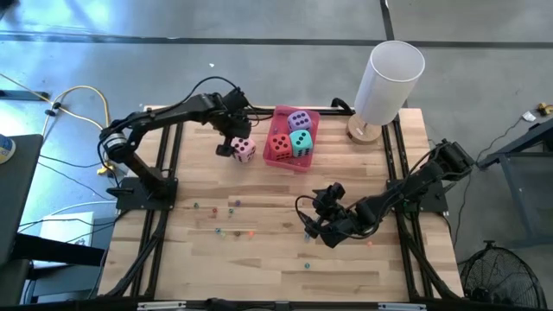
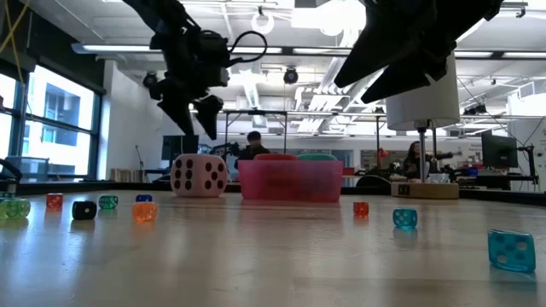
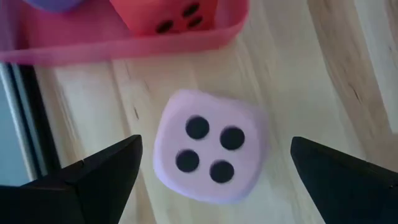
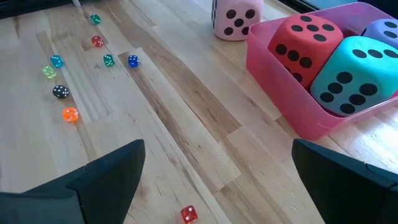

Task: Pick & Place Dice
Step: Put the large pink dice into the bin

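The left gripper (image 1: 232, 145) hangs fingers apart above the pink die (image 1: 244, 149) — not touching it; the die sits on the table (image 1: 259, 259) just at nine o'clock of the pink tray (image 1: 275, 161), which holds the red die (image 1: 280, 146), teal die (image 1: 301, 142) and purple die (image 1: 299, 120). The right gripper (image 1: 313, 223) waits open near the table's middle, at five o'clock of the tray — small dice (image 1: 226, 220) are scattered nearby.
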`<control>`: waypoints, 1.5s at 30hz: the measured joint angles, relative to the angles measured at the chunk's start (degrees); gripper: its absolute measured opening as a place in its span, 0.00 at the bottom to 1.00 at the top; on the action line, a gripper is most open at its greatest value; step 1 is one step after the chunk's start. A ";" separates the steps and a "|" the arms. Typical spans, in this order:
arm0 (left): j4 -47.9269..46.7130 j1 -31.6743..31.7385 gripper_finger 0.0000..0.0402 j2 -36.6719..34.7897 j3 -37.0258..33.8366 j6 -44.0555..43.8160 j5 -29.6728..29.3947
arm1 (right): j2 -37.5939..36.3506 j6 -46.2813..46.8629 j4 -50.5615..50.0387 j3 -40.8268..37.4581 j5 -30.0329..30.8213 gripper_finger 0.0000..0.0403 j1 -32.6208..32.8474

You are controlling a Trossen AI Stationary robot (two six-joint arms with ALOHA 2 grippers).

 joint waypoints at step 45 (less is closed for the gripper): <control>8.33 -0.84 1.00 0.42 -7.47 -0.46 -4.16 | 0.00 0.22 0.03 0.00 -0.24 0.99 0.09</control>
